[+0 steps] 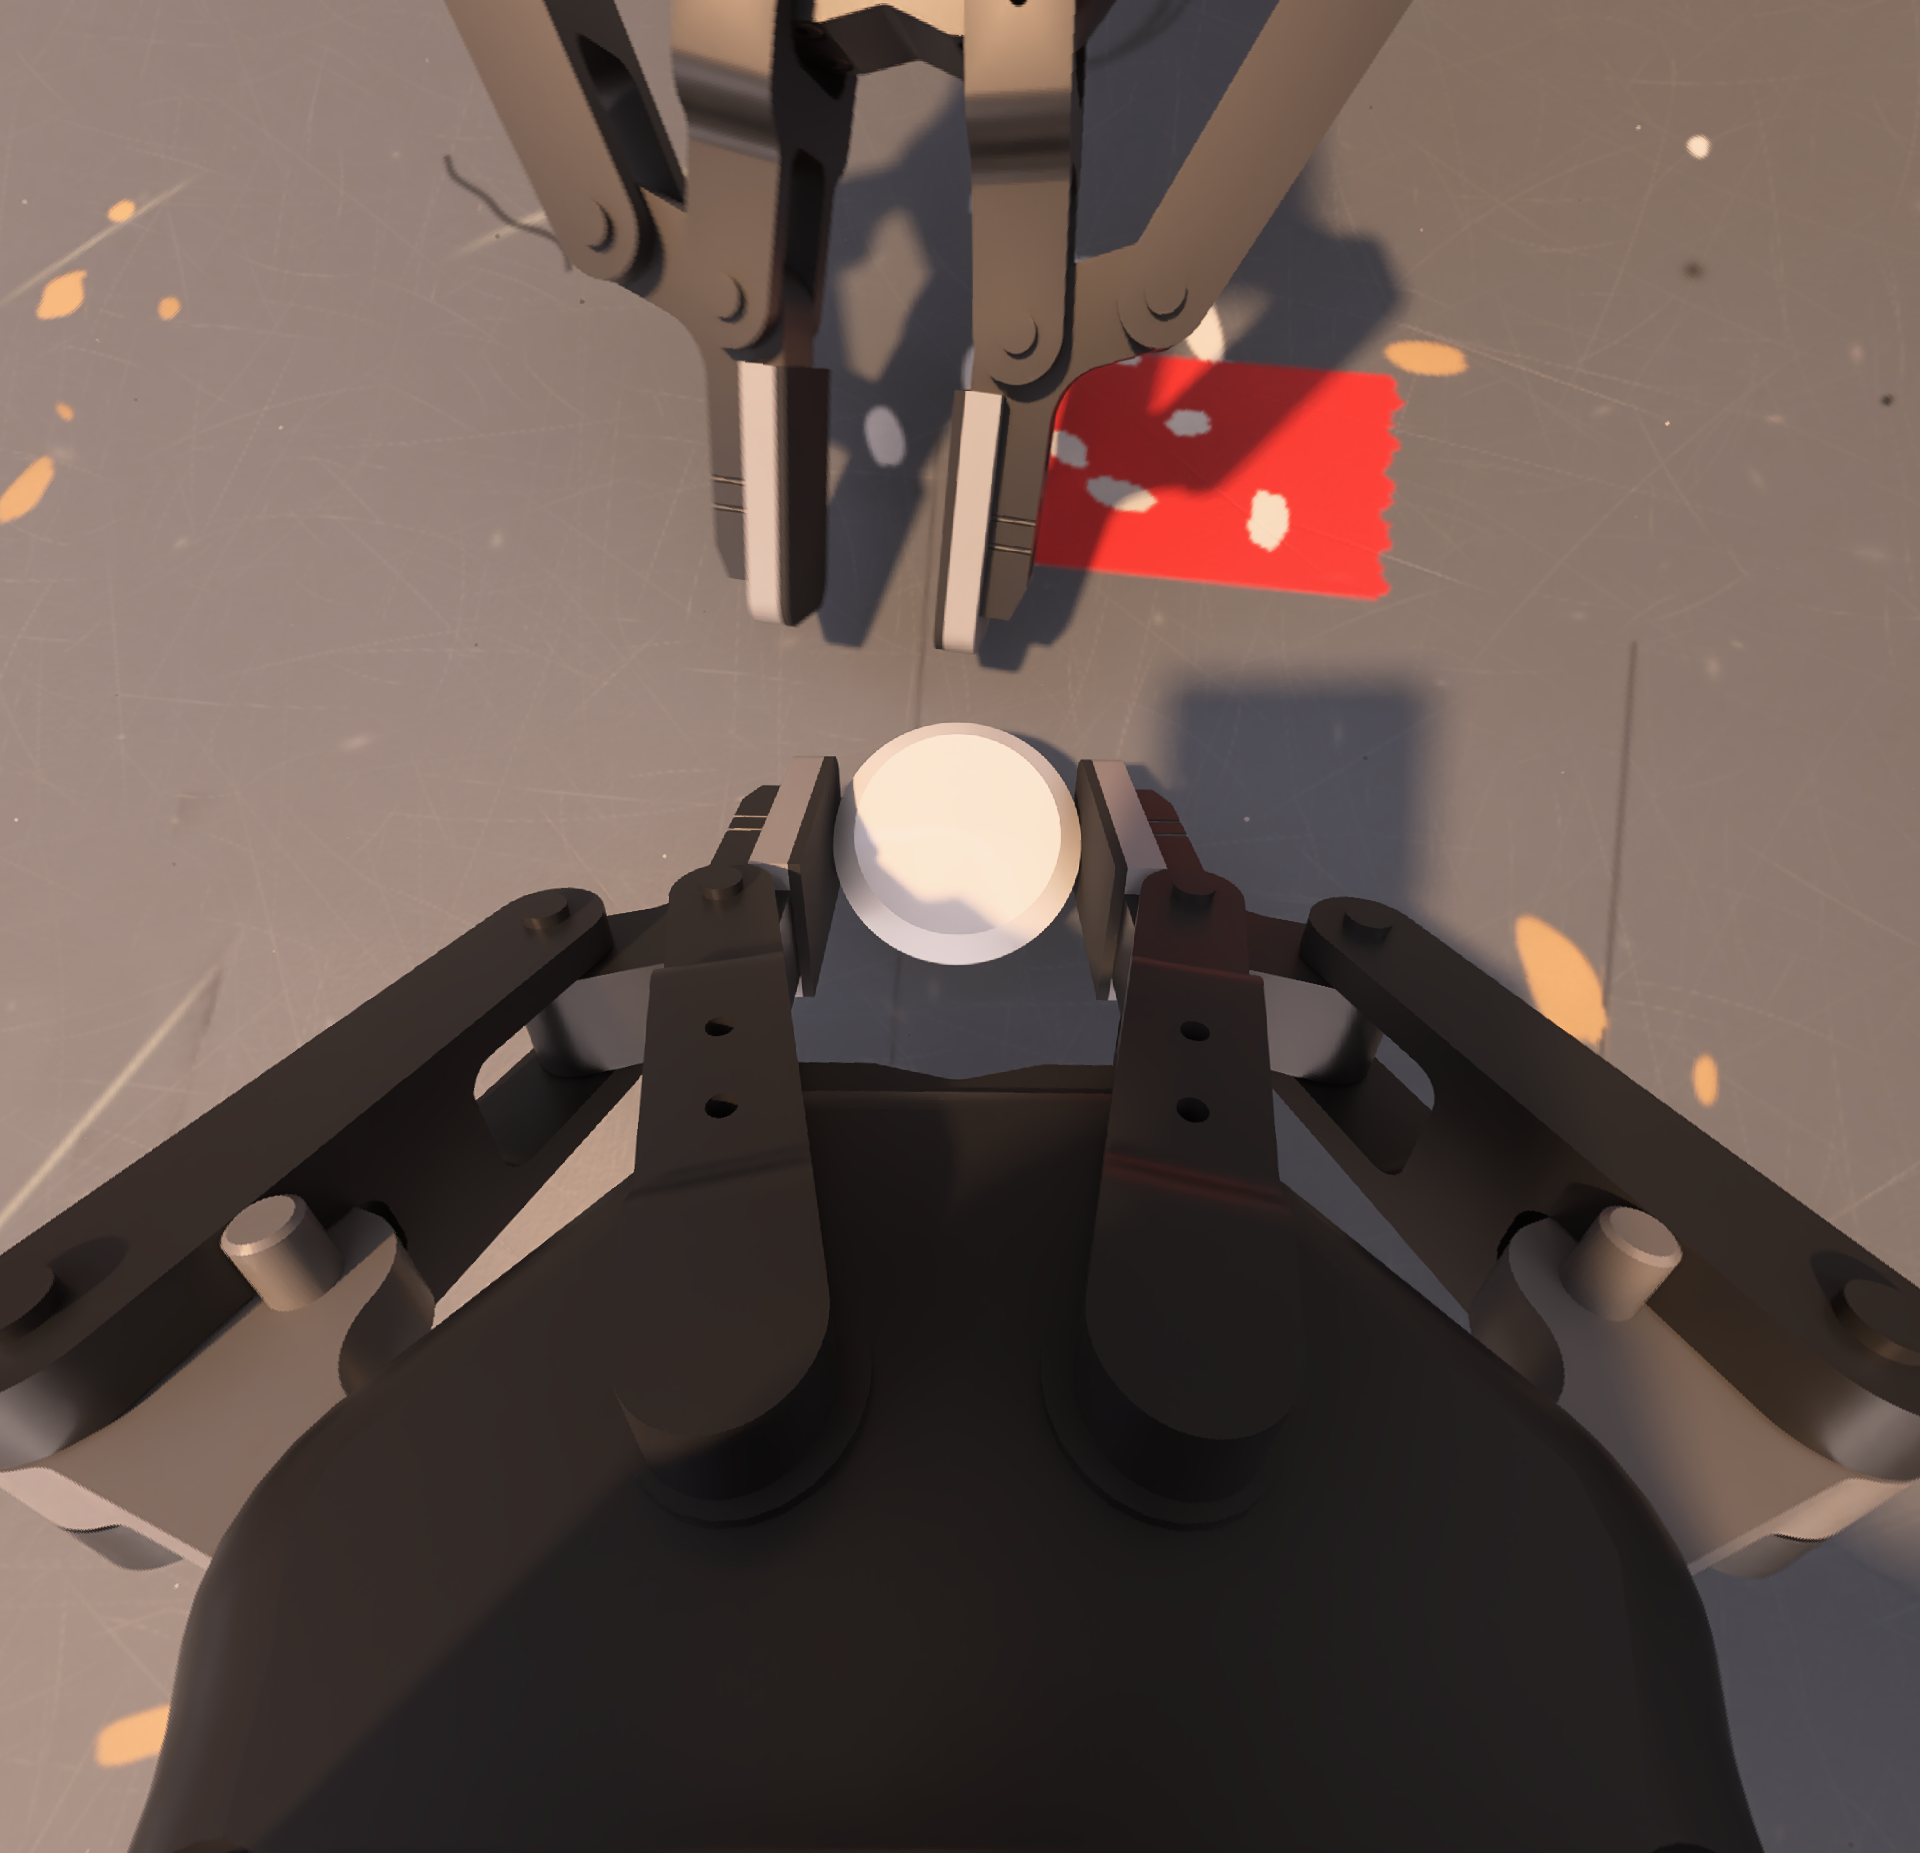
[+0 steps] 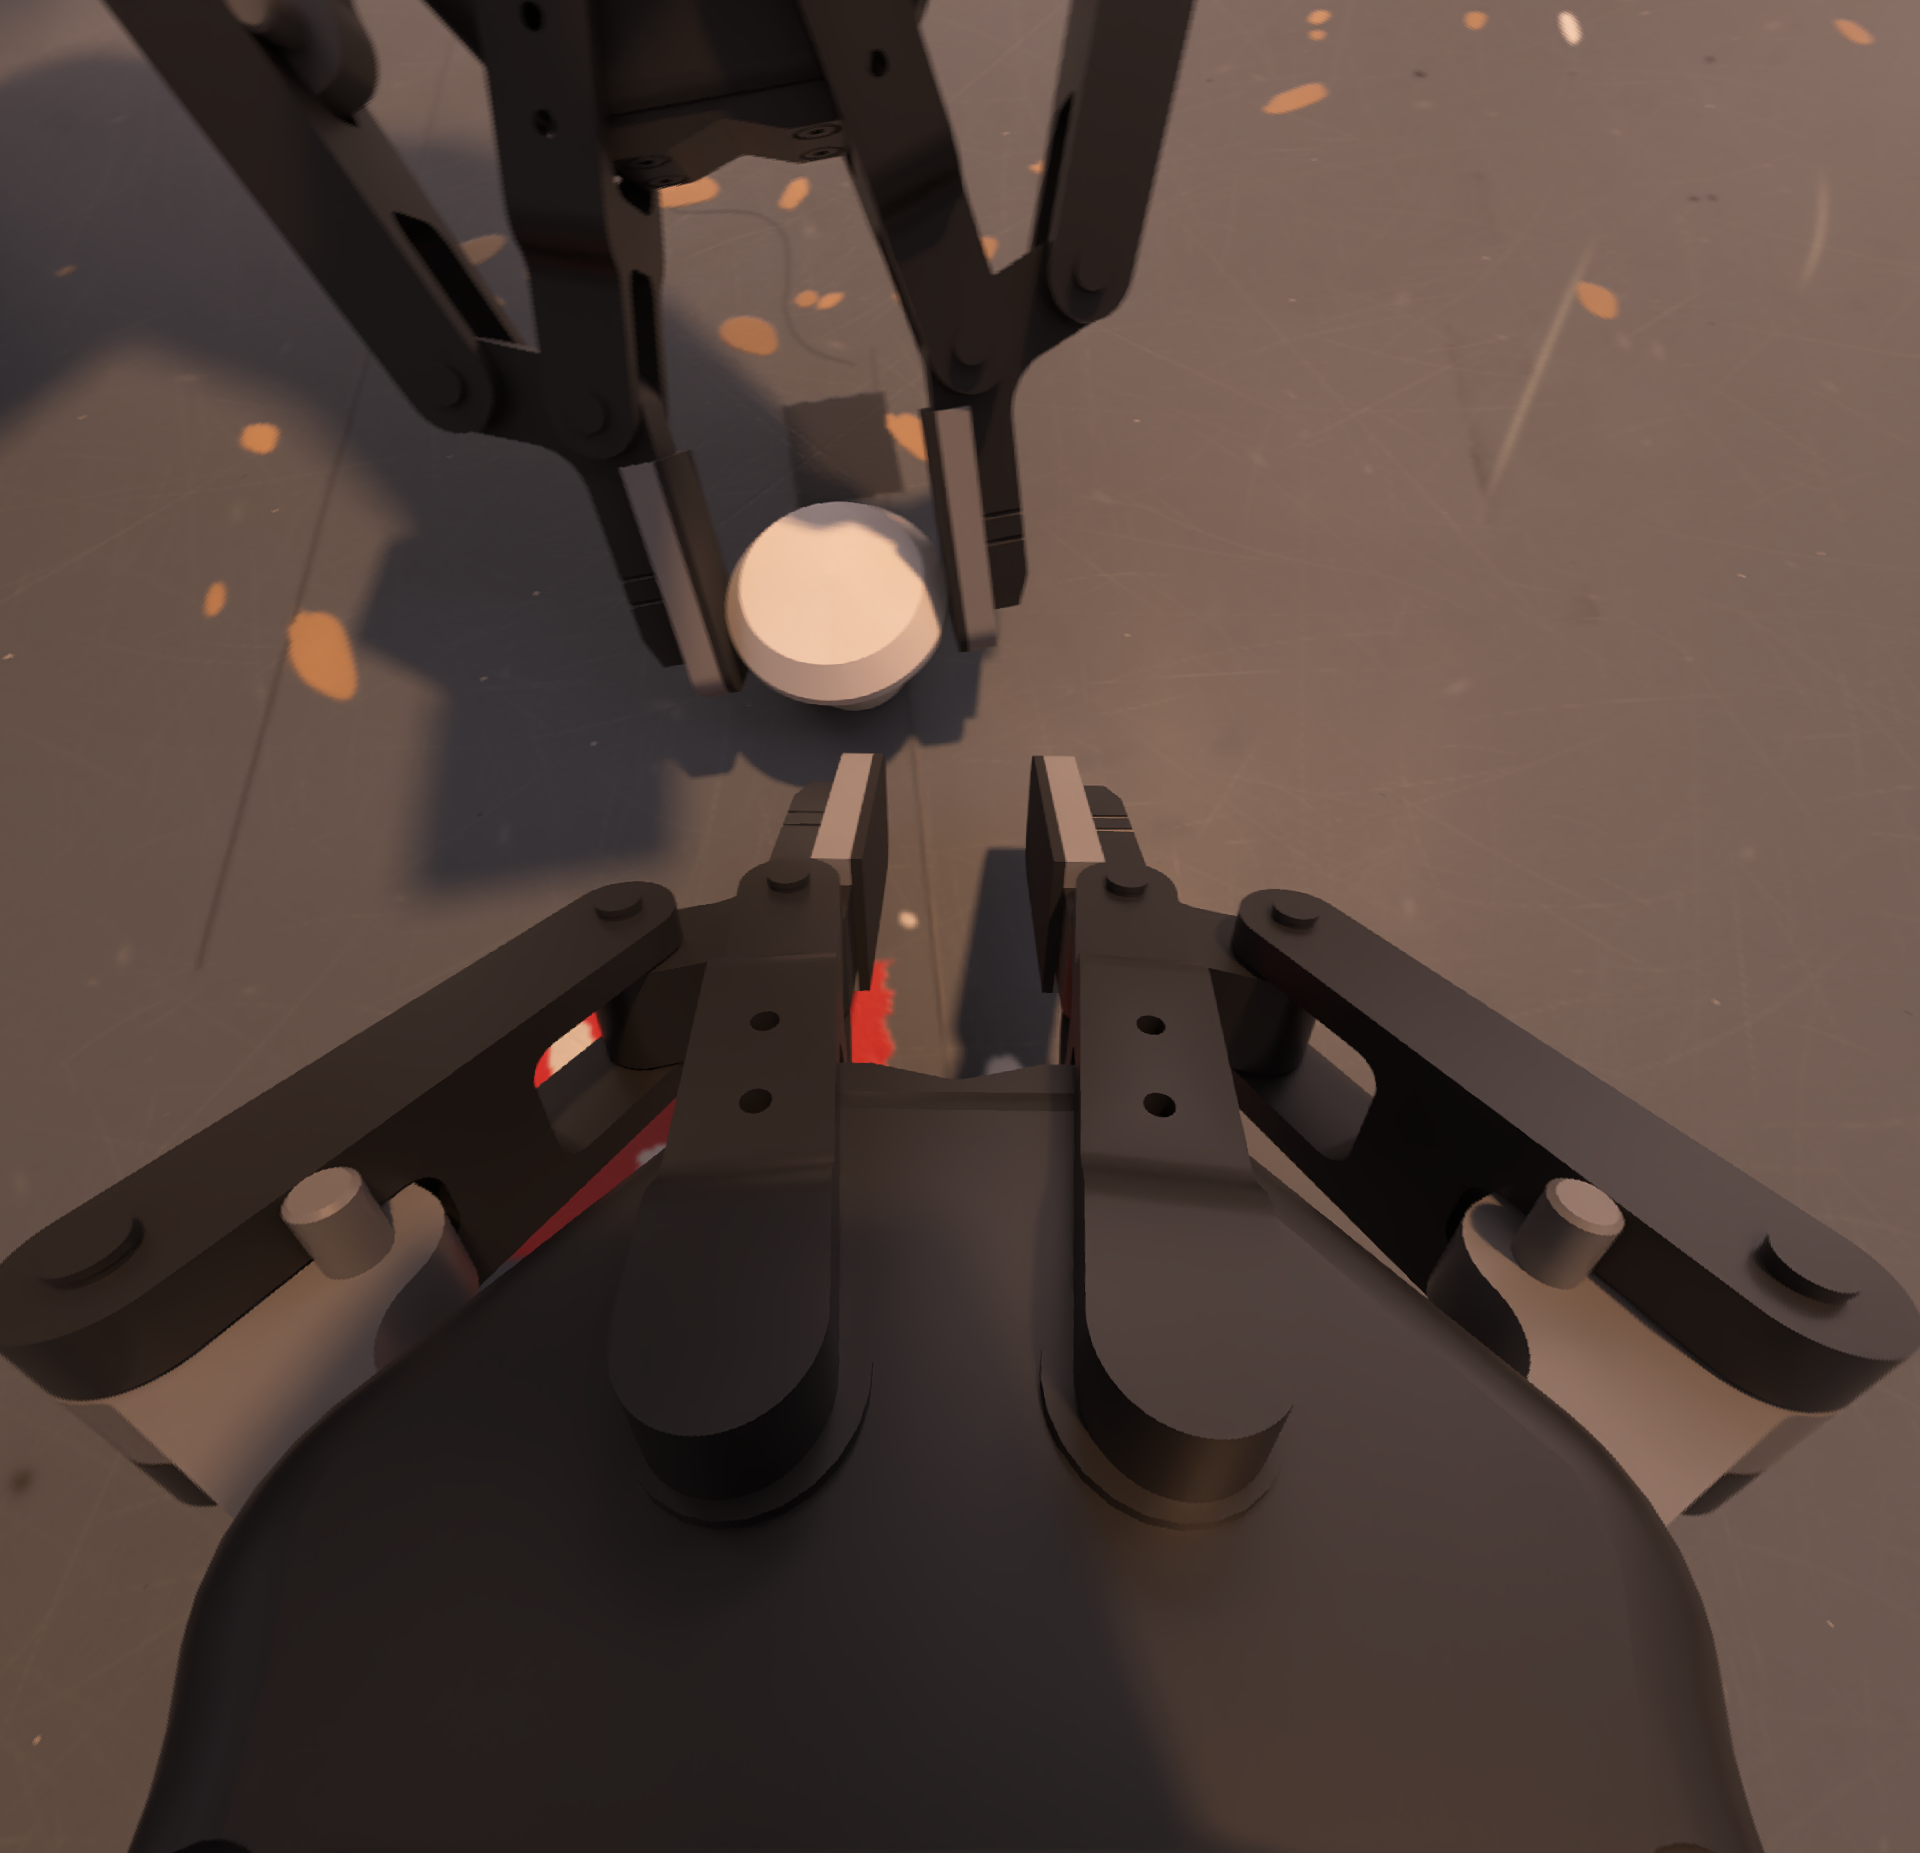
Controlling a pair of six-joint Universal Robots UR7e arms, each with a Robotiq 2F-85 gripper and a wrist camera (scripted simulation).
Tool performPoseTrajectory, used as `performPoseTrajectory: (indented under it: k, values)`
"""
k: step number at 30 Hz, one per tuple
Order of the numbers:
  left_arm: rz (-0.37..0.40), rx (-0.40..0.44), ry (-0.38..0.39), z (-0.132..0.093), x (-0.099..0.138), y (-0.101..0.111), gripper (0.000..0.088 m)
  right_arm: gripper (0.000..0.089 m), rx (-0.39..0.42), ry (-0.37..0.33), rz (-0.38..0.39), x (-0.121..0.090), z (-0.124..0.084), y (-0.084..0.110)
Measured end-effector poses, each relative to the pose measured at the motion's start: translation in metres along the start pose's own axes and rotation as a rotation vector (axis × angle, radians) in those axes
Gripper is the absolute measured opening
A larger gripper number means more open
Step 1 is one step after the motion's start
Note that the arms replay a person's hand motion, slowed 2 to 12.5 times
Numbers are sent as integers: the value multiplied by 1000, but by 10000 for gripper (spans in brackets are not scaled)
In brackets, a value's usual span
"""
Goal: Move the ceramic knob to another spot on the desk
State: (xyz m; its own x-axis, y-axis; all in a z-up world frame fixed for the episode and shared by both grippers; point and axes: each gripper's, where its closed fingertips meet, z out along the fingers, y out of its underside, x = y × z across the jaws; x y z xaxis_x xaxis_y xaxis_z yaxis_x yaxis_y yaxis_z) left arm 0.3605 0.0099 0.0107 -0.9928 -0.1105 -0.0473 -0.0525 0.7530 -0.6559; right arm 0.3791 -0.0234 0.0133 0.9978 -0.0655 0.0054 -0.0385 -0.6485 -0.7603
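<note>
The ceramic knob is white and round, seen from above on the grey desk. My left gripper is shut on it, one pad against each side. In the right wrist view the knob sits between the left gripper's fingers, low at the desk surface; I cannot tell whether it touches. My right gripper is open with a narrow gap and empty, just short of the knob. It faces the left gripper from the far side in the left wrist view.
A red patch with pale spots lies flat on the desk beside and under the right gripper; a sliver of it shows in the right wrist view. The scratched desk has orange flecks and gripper shadows.
</note>
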Motion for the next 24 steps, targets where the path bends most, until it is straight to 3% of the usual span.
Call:
performPoseTrajectory:
  k: [5,10,14,19,24]
  values:
    - [-1,1,2,0,0,0,400,275,1,26,22,6,0,0]
    - [-1,1,2,0,0,0,400,272,2,-25,23,-2,1,0]
    - [-1,1,2,0,0,0,400,243,2,-87,8,-12,0,0]
    - [1,1,1,0,0,0,400,141,-4,-142,-15,-23,-1,0]
    - [2,2,0,0,0,0,400,137,-4,-126,-29,-23,1,-1]
